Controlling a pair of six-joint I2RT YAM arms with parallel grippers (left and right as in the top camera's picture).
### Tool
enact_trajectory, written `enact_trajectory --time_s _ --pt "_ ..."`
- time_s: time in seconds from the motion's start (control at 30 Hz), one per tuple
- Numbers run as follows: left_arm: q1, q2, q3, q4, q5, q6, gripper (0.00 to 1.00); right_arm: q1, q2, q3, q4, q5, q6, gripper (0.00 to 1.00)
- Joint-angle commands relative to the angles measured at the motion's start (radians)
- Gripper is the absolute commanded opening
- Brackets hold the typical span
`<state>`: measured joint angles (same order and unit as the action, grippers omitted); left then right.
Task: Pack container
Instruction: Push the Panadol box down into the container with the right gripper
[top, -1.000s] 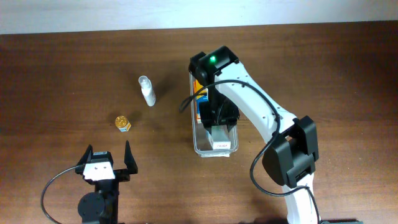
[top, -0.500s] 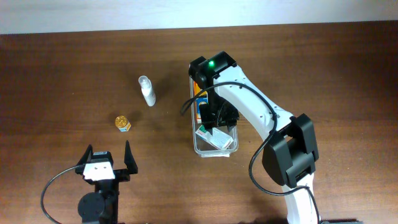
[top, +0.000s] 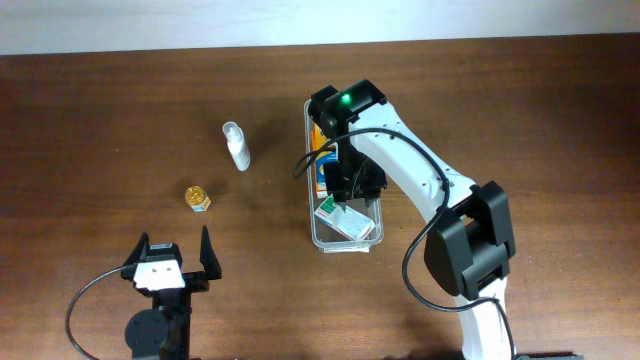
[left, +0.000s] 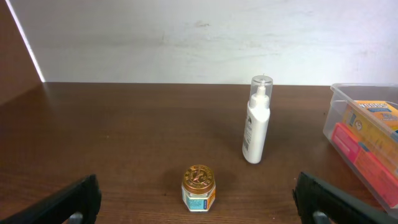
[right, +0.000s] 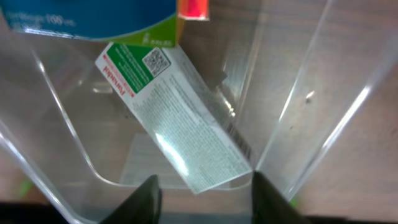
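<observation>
Just ahead of the right gripper (right: 204, 186), fingers spread, a smooth green-and-white printed cardboard box (right: 180, 118) lies slanted inside the clear, round-cornered plastic container (right: 292, 118). The left gripper (top: 175, 245) is spread too.

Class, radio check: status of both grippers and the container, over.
Left gripper open, empty. Right gripper open over container, green-white box lying inside. Bottle, jar outside, nothing blocking.

Clear container (right: 298, 93), green-and-white printed box (right: 180, 118), orange box (left: 379, 127), white bottle (left: 256, 127), gold-lidded jar (left: 199, 186), dark brown table (top: 100, 120).
</observation>
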<state>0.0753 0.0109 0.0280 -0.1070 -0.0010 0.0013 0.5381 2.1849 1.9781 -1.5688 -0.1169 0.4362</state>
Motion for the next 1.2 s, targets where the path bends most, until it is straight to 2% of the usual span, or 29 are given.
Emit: enact_trajectory --time_s 0.0,0.1,0.37,1.17 --pt "0.003 -0.005 -0.009 0.006 -0.006 0.015 1.0 -0.002 -0.011 -0.016 0.009 -0.003 0.005 0.19" --pt "0.003 -0.005 -0.009 0.006 -0.006 0.015 0.99 -0.001 -0.01 -0.048 0.015 -0.003 -0.011 0.04" --pt "0.003 -0.005 -0.009 0.006 -0.006 0.015 1.0 -0.003 -0.01 -0.169 0.022 -0.002 -0.018 0.04" --pt "0.003 -0.005 -0.009 0.006 -0.006 0.015 1.0 -0.003 -0.01 -0.254 0.085 -0.006 -0.017 0.04"
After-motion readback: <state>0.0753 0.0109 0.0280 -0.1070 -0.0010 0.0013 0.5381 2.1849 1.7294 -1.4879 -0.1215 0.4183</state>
